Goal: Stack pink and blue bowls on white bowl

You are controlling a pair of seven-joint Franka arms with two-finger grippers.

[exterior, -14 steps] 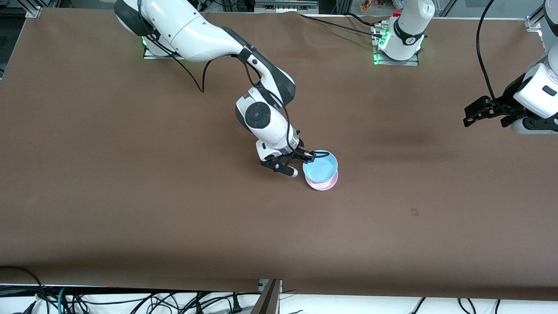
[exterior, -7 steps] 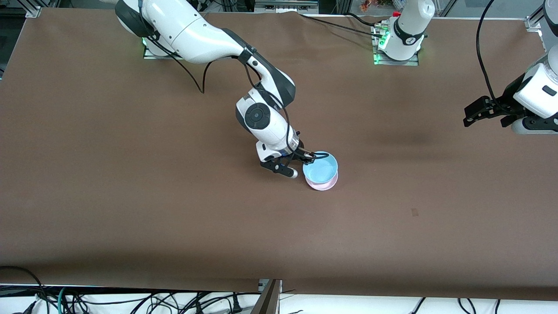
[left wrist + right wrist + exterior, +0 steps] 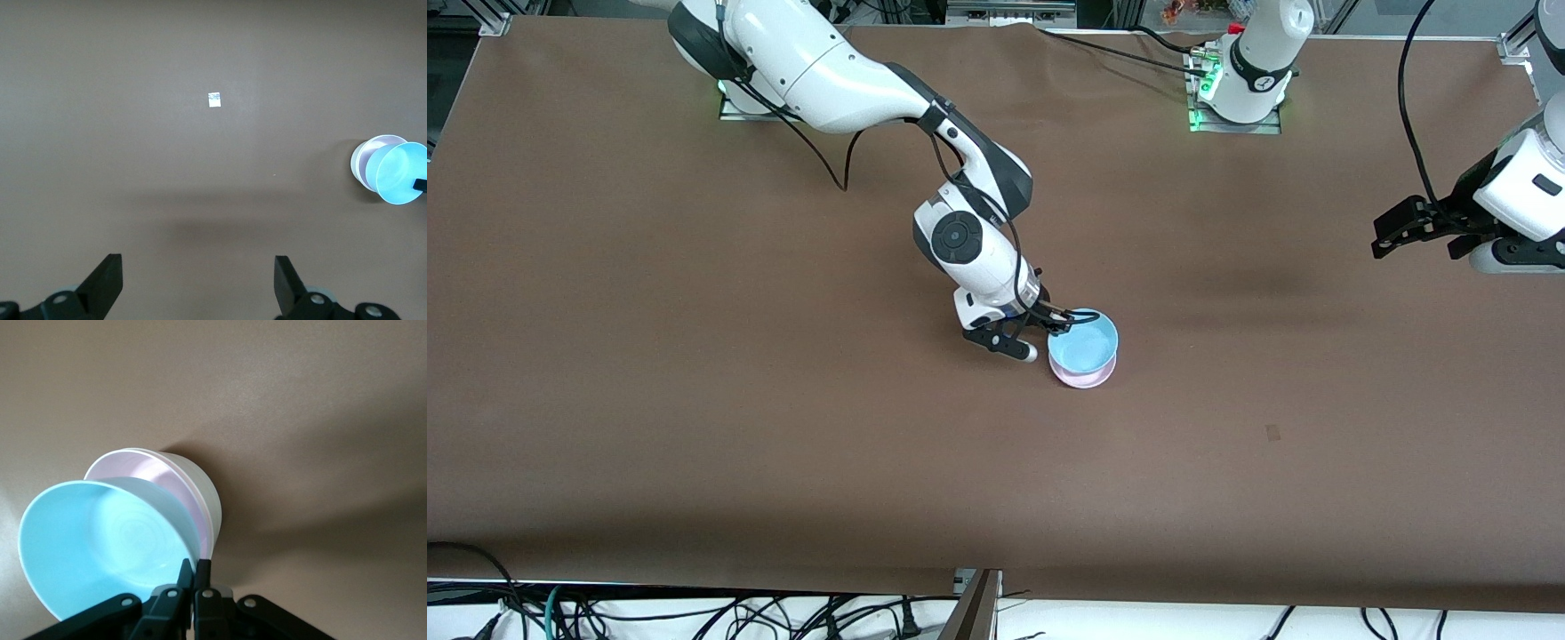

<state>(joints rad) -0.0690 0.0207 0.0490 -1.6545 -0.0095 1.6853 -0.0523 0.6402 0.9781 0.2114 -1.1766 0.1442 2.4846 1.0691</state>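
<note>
My right gripper (image 3: 1060,318) (image 3: 194,565) is shut on the rim of the light blue bowl (image 3: 1085,342) (image 3: 100,540). It holds that bowl tilted over the pale pink bowl (image 3: 1085,377) (image 3: 163,477). The pink bowl sits nested in the white bowl (image 3: 203,493), near the middle of the table. The left wrist view shows the same blue bowl (image 3: 400,175) over the pale stack (image 3: 365,160). My left gripper (image 3: 1392,233) (image 3: 198,267) waits open and empty, up over the left arm's end of the table.
A small dark mark (image 3: 1272,432) lies on the brown table, nearer the front camera than the bowls. A small white tag (image 3: 214,99) shows on the table in the left wrist view. Cables (image 3: 694,613) hang below the table's front edge.
The right arm has shifted slightly, carrying the blue bowl a little toward the left arm's end, over the pink bowl. The left arm has not moved.
</note>
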